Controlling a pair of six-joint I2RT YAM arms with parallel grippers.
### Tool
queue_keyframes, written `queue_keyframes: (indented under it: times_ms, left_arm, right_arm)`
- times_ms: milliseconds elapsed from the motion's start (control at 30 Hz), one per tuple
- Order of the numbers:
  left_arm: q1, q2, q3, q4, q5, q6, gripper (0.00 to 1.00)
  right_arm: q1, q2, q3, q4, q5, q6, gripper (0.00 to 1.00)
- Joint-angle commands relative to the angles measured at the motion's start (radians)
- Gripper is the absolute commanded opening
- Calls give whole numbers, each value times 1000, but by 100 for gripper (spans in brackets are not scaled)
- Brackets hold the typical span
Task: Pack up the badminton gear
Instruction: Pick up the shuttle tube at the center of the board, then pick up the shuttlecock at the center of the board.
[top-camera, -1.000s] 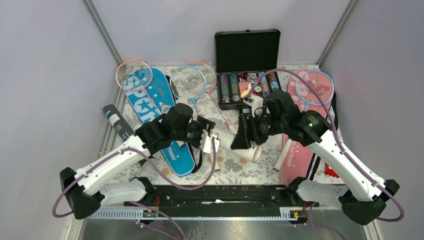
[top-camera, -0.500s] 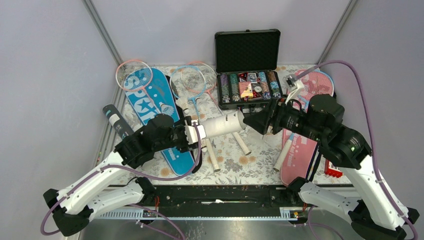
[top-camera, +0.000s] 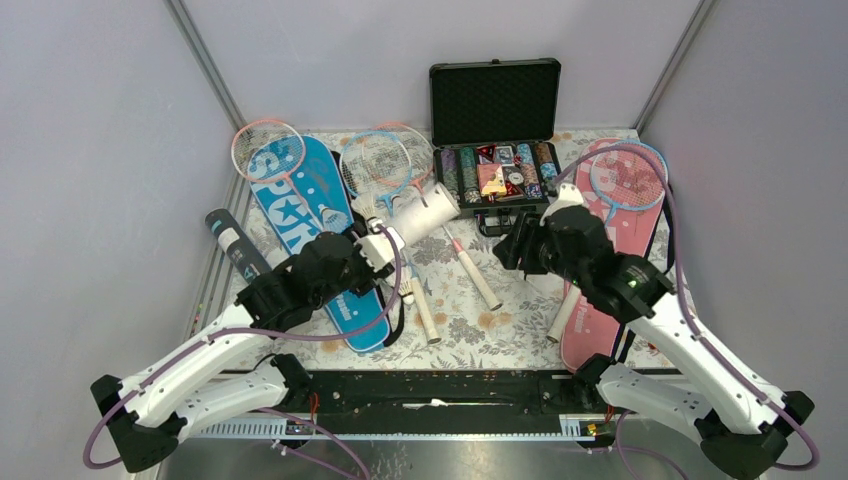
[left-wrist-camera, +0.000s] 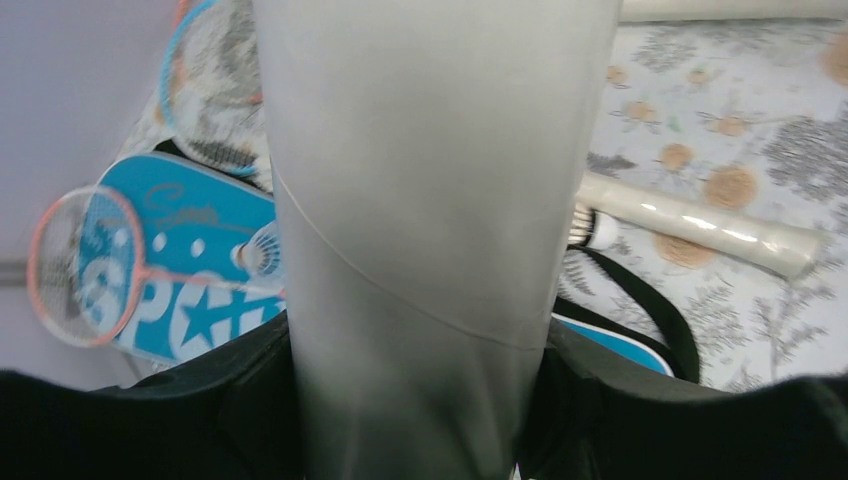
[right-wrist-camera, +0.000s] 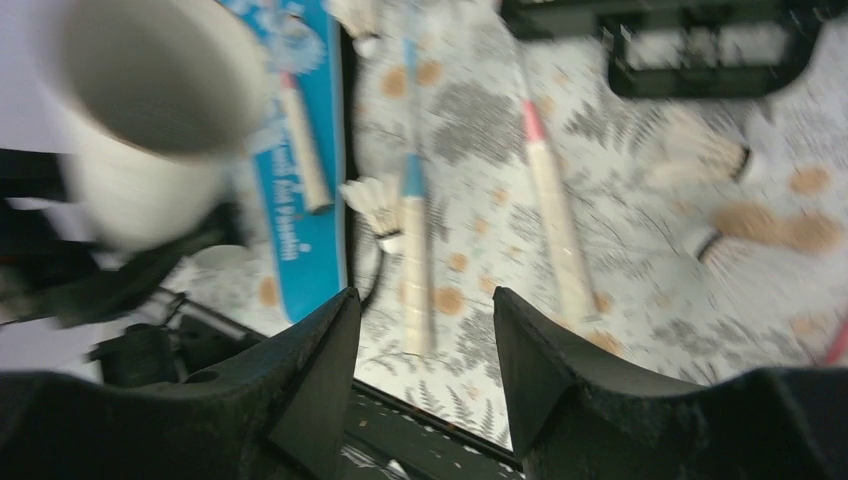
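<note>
The left gripper pinches the white tube at its lower end, holding it up beside the black case (the left wrist view crops its mouth). The right gripper, blurred, shows jaws spread, nothing between.

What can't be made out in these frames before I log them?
White tube interior: right wrist view, motion blur smears the mouth; contents unclear.
Left gripper fingertips: left wrist view, the tube covers them.
Pink cover lettering: top view, right arm crosses it.
Black case chips: top view, too small to count.
</note>
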Motion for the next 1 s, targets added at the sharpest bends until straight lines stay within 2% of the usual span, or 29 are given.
queue_keyframes:
  times_ms: [0, 100, 167, 300, 433, 633, 967]
  left_arm:
    - [3, -24, -1, 135, -235, -44, 48]
    - [5, -51, -19, 185, -309, -39, 47]
    - [4, -83, -40, 220, -331, -28, 48]
    - [4, -183, -121, 279, -313, -2, 48]
    - [4, -305, -177, 279, -150, 24, 48]
    - [4, -385, -193, 205, 82, 23, 48]
    - [4, -449, -254, 209, 360, 127, 47]
  right_arm:
    - [0, -41, -101, -71, 163, 152, 57]
    - [-1, -41, -176, -145, 248, 265, 56]
    - [-19, -25, -220, -164, 315, 284, 54]
    - [-148, 10, -293, -135, 294, 254, 48]
    - [-310, 40, -357, -11, 153, 130, 47]
    - [-445, 102, -431, 156, 3, 69, 47]
    - [-507, 235, -515, 356, -56, 43, 47]
